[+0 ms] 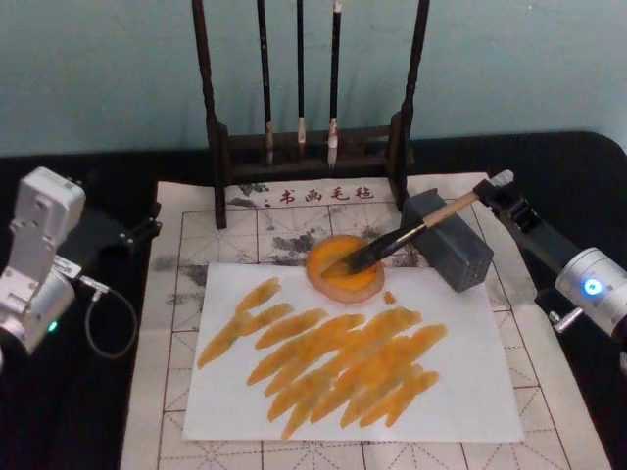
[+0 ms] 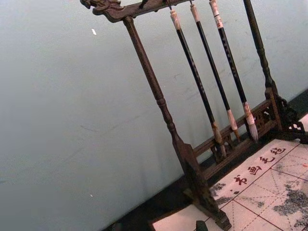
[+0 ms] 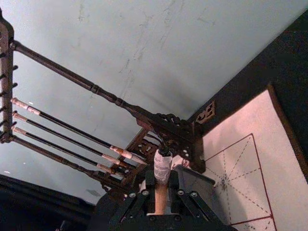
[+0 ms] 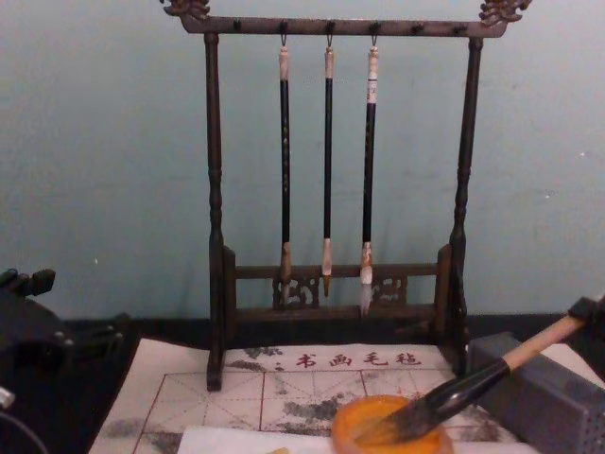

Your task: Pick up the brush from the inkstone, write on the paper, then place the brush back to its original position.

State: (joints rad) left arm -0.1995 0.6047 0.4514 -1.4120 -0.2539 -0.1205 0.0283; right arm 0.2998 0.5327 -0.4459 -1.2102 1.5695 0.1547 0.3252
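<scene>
- While the right arm reaches in low from the right side of the tabletop (image 1: 573,162), forearm angled toward the middle, the right gripper (image 1: 498,186) sits at the top end of the brush (image 1: 402,235).
- Seen from the right wrist, its fingers (image 3: 150,179) press against both sides of the pale wood handle, clamped on it.
- Lying at a slant, the brush has its dark bristles in the orange dish (image 1: 364,286), and its handle runs up to the right across the top of a grey block (image 1: 460,257).
- The dish rests on the upper edge of the white paper (image 1: 451,392), which carries many broad orange strokes across its middle.
- Under the paper lies a gridded mat (image 1: 167,323) with dark blotches and a line of red characters.
- The left arm is held back at the left side of the tabletop, elbow bent, and the left gripper (image 1: 145,221) points toward the mat's far left corner, well apart from the brush. Its fingers are wide apart.
- Behind the mat stands a dark wooden rack (image 1: 209,98) with three thin brushes (image 1: 300,69) hanging from it.
</scene>
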